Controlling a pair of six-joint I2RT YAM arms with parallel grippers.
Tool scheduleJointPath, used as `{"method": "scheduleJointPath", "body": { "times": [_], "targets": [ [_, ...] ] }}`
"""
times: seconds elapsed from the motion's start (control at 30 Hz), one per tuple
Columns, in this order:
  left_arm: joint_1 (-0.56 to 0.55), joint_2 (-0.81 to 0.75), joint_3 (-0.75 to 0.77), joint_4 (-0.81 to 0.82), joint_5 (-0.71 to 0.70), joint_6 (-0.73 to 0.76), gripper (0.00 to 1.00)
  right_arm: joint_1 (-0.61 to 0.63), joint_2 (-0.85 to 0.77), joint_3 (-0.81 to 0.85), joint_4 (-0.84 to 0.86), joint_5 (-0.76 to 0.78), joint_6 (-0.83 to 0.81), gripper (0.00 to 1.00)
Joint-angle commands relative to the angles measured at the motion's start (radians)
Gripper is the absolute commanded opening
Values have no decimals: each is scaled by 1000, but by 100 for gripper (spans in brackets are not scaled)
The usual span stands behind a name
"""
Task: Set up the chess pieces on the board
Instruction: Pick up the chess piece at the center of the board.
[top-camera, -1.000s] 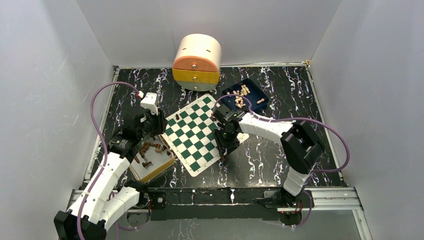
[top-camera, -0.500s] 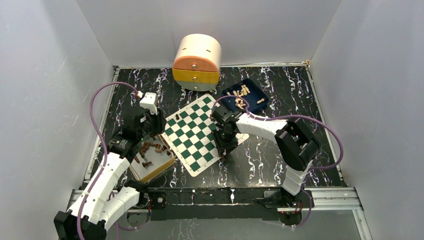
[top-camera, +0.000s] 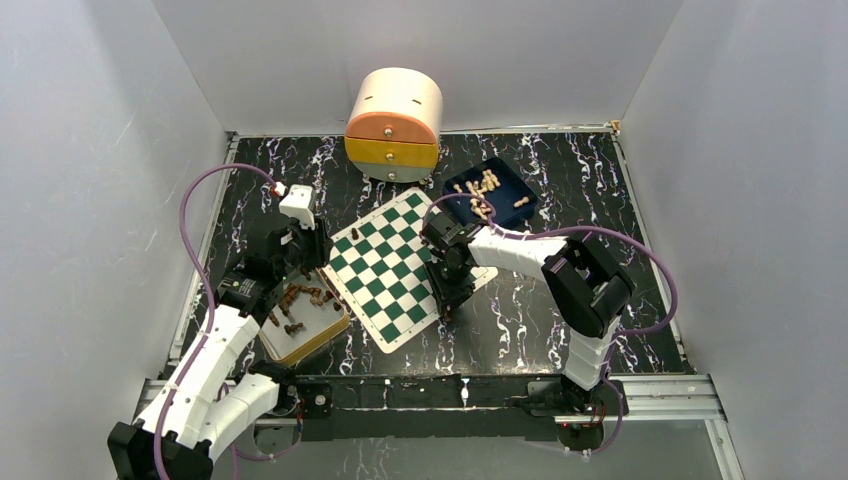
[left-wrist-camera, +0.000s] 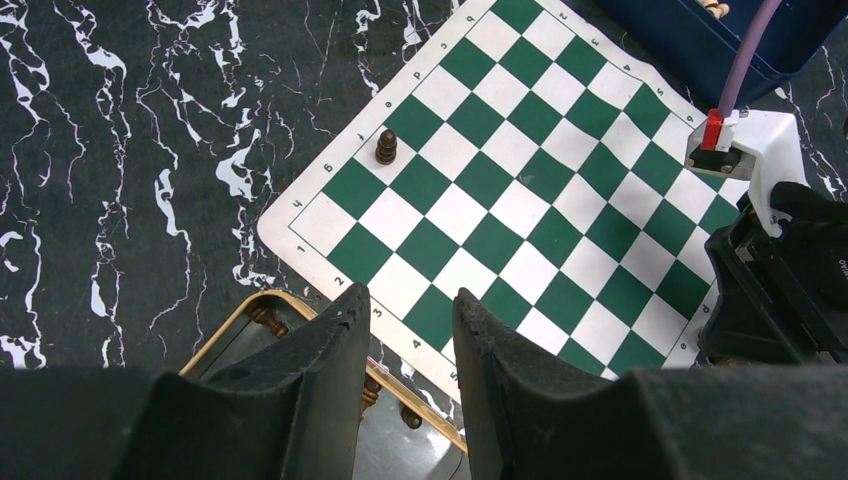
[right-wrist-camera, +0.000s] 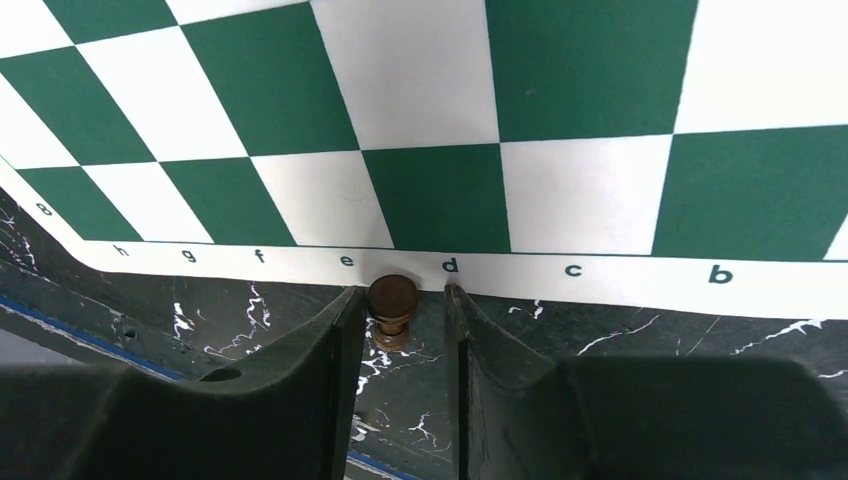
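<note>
Tapering dark brown chess piece (right-wrist-camera: 392, 297), rounded head.

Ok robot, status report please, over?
Left gripper open, empty, over tray. Right gripper straddling dark piece at board edge, not clamped. Second dark piece on board. Nothing blocking.

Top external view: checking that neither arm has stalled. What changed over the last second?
The right arm swung its elbow left toward the board, and the right gripper closed slightly at its near right edge. A dark chess piece sits between its fingers; whether clamped is unclear. The left arm, the lone piece on the board, the tan tray, the blue tray and the drawer unit stayed put.
</note>
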Motion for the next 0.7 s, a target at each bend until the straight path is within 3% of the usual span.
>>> {"method": "scheduleJointPath", "body": {
  "times": [0.0, 0.2, 0.43, 0.57, 0.67],
  "targets": [
    [-2, -17, -5, 15, -15, 12, 34, 2, 8, 28, -1, 5, 5, 41],
    [-2, -13, -3, 14, -18, 12, 34, 2, 2, 25, -8, 14, 7, 29],
    [-2, -20, -2, 14, -32, -29, 34, 1, -80, 40, -72, 2, 52, 27],
    [-3, -22, 26, 15, 63, -128, 34, -5, -132, 63, -95, -32, 103, 25],
    [-2, -27, 38, 39, 158, -213, 34, -32, -179, 67, -20, -114, 174, 24]
  ]
}}
